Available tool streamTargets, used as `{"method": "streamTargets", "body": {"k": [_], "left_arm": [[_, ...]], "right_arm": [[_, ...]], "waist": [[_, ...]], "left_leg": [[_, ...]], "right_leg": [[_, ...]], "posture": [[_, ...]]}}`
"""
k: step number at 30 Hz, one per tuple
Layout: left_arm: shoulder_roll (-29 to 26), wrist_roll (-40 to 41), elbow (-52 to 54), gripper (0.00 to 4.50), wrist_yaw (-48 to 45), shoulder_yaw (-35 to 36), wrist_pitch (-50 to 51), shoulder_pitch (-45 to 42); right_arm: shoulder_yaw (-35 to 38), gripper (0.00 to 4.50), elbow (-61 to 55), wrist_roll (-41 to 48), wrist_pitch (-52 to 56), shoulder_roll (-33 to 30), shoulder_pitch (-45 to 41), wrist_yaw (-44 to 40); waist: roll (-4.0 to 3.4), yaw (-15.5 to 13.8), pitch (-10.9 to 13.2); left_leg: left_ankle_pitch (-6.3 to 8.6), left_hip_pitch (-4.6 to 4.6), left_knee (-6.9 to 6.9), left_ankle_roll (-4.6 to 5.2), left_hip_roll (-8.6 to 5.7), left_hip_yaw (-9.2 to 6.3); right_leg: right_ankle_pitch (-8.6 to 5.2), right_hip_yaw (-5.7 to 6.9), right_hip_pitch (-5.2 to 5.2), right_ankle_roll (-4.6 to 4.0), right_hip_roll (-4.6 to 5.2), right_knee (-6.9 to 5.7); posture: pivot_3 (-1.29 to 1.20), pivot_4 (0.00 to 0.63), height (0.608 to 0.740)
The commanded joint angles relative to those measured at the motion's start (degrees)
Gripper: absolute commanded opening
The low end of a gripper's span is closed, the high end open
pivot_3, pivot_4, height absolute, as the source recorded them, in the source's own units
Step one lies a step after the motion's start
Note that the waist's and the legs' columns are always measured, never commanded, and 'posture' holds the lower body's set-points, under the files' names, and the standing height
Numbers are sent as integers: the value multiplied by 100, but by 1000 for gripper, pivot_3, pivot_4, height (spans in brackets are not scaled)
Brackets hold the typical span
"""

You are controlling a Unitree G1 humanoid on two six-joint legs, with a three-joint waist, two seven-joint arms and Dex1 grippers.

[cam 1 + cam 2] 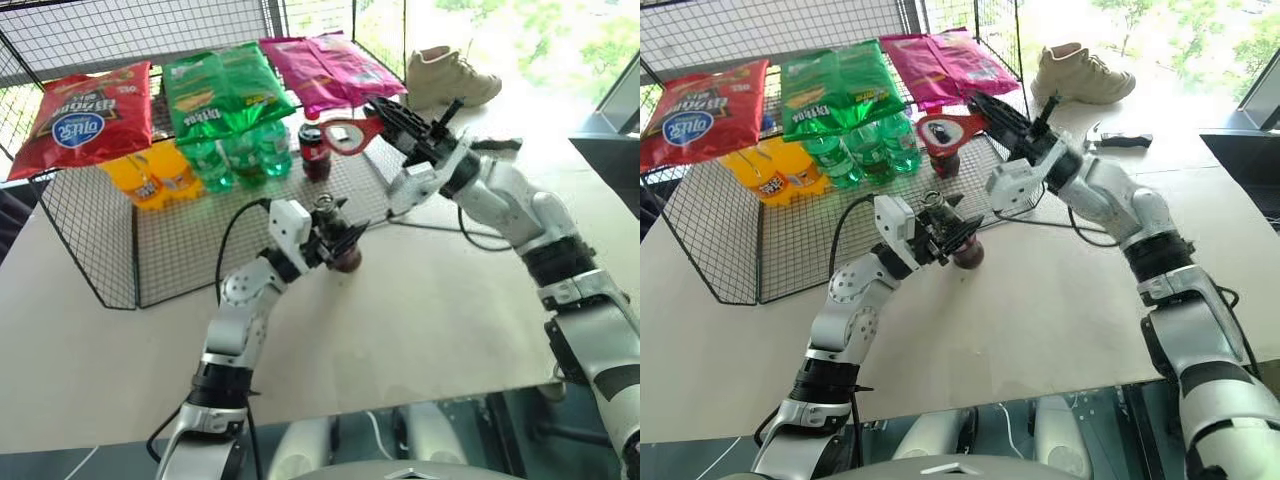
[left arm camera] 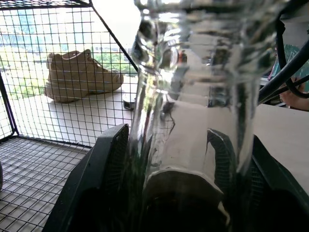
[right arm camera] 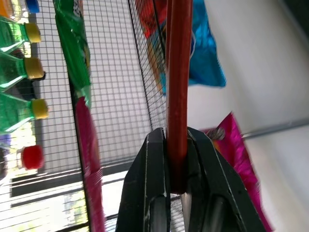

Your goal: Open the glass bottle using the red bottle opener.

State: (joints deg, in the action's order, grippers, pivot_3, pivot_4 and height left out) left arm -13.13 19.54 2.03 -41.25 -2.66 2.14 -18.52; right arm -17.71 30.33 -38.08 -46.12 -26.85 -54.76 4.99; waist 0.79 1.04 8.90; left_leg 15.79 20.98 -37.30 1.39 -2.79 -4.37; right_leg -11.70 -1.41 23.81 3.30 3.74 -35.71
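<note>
Two grippers are busy. Left gripper (image 1: 345,243) has its jaws clamped on the bottle (image 1: 340,238), whose clear neck (image 2: 193,96) rises between the black fingers (image 2: 104,164), base near the table (image 1: 420,320). Right gripper (image 1: 385,113), raised above and beyond it, has jaws pressed together on the opener (image 1: 352,133) handle (image 3: 178,87); the ring head juts past the fingertips, well apart from the bottle.

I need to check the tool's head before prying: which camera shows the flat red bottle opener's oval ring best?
The left eye view: the flat red bottle opener shows its whole ring, held up by the right gripper. The right eye view shows it similarly. The right wrist view shows its handle edge-on between the fingers.
</note>
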Motion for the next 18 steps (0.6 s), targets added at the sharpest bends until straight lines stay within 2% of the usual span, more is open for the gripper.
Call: {"method": "streamTargets", "body": {"k": [1,8,18], "left_arm": [[-9,31,74,2345,20,9,26,-85],[5,-3,-126,2345,-22,-29,-14,-258],[29,-18,-369,2345,-131,-28,-56,-543]], "right_arm": [[196,0,212,684,231,72,187,-418],[273,0,231,1027,571,105,456,-772],[263,0,182,1049,746,64,619,-821]], "waist": [[0,0,1],[-1,1,3],[-1,-5,3]], "left_leg": [[0,0,0,0,0,0],[0,3,0,0,0,-1],[0,1,-3,0,-1,0]], "right_leg": [[0,0,0,0,0,0],[0,1,4,0,-1,-2],[1,0,3,1,0,-8]], "posture": [[0,150,740],[0,150,740],[0,150,740]]}}
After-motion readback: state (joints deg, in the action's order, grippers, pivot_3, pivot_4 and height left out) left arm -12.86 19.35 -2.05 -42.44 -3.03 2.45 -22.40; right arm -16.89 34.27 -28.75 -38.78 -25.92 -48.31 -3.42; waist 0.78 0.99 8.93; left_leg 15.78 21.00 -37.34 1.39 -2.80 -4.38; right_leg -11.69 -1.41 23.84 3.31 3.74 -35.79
